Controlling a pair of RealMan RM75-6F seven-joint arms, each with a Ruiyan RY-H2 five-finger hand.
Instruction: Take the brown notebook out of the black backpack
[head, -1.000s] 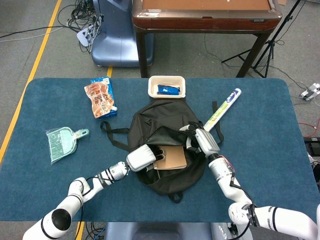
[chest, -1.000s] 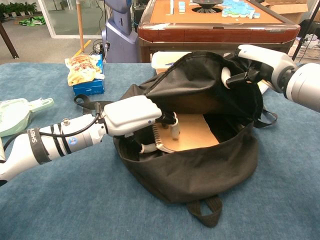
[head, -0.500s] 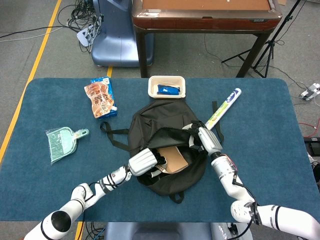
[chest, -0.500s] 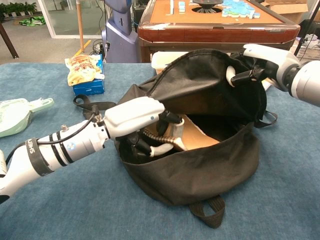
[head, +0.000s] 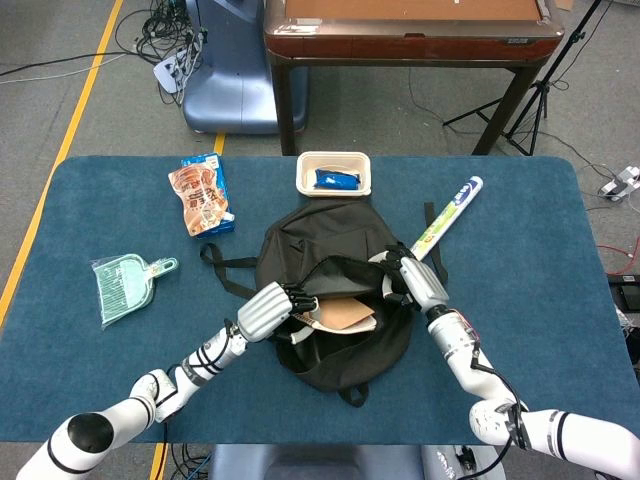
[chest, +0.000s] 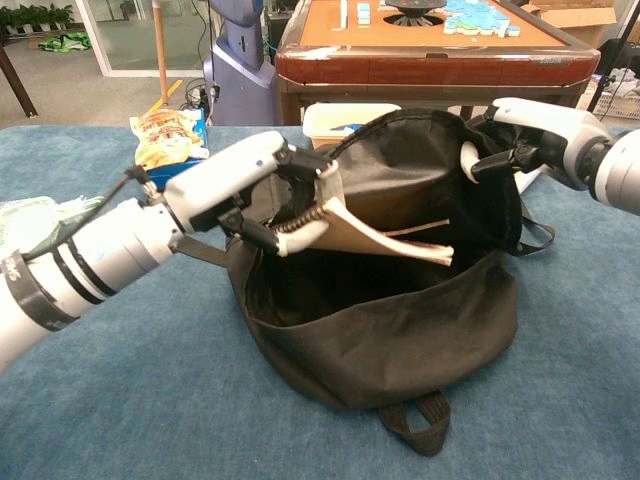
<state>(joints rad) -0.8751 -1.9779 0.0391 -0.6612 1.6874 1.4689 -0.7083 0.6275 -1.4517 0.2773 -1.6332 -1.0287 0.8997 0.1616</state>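
The black backpack (head: 340, 345) (chest: 400, 320) lies open in the middle of the blue table. My left hand (head: 270, 310) (chest: 262, 192) grips the spiral edge of the brown notebook (head: 345, 316) (chest: 375, 238). The notebook is tilted, its held end raised above the bag's mouth and its far end still inside the opening. My right hand (head: 413, 280) (chest: 515, 138) holds the backpack's upper flap at its right side and keeps the mouth wide.
A white tray (head: 334, 172) with a blue item stands behind the bag. A snack packet (head: 203, 195) and a green dustpan (head: 127, 286) lie to the left. A long white tube (head: 445, 218) lies at the right. A wooden table (head: 410, 30) stands beyond.
My left hand has lifted the notebook by its spiral edge up and to the left, from flat inside the bag to tilted out of the opening. The right hand stayed on the flap.
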